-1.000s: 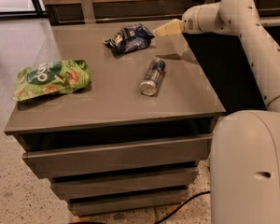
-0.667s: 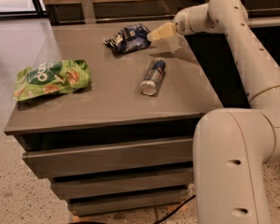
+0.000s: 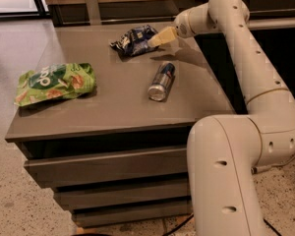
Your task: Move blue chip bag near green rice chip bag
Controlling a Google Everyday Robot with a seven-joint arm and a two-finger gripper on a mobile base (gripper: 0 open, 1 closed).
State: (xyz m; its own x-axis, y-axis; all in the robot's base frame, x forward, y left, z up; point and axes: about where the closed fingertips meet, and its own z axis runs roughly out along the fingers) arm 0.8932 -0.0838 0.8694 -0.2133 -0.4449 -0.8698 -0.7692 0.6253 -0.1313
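White arm (image 3: 250,58) arcs across the table (image 3: 113,109), hand (image 3: 154,41) beside blue chip bag (image 3: 131,40).

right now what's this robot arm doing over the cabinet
A robot arm reaches across the grey cabinet top, with its gripper at the right edge of the blue chip bag near the far side. The green rice chip bag lies flat at the left, well apart from it. A drink can lies on its side nearer the front.
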